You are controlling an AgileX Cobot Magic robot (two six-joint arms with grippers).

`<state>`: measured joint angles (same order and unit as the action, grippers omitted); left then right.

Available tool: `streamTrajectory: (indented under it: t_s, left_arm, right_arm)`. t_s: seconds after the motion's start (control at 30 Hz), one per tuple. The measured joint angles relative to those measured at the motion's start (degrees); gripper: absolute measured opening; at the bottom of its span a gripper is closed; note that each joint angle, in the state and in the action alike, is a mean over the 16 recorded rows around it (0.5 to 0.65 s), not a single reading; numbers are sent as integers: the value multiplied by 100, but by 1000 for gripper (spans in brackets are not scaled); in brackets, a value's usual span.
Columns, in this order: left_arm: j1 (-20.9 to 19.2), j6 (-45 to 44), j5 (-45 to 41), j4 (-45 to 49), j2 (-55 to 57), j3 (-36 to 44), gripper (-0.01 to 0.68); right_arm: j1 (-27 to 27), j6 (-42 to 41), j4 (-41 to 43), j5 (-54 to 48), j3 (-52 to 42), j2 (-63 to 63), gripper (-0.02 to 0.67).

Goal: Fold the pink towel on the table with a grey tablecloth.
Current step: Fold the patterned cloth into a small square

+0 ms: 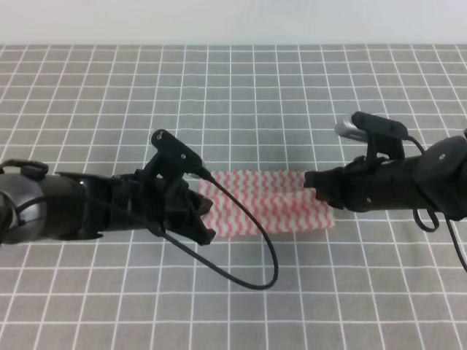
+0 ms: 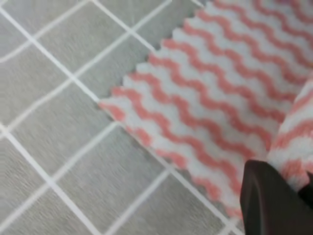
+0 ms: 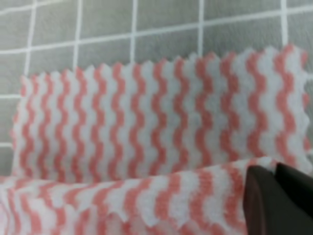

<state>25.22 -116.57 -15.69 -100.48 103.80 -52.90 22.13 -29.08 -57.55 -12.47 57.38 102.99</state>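
The exterior high view shows the towel point(image 1: 271, 204) lying as a narrow band at the frame's centre on the table point(image 1: 241, 95), between the left gripper point(image 1: 202, 219) at its left end and the right gripper point(image 1: 315, 191) at its right end. Judging by that placement, each arm takes one end so a long edge can be carried over evenly. In the right wrist view a raised fold of towel point(image 3: 146, 196) runs along the bottom of the frame to a dark fingertip point(image 3: 266, 200) at lower right, which appears to pinch it; the left wrist view shows a similar lifted bit of towel point(image 2: 293, 142) above a dark fingertip point(image 2: 269, 200), so both look closed on cloth, though the jaws are largely hidden. The towel is thin and soft, with wavy pink-and-white stripes and pinked edges; the tablecloth is flat grey weave gridded with white lines.
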Motion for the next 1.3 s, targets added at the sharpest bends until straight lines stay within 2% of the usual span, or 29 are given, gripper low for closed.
streamTrajectory:
  t_s: [1.3]
  left_arm:
    - [-3, -35, 313, -20, 352, -417, -3]
  right_arm:
    - [-220, 0, 12, -164, 370, 438, -15]
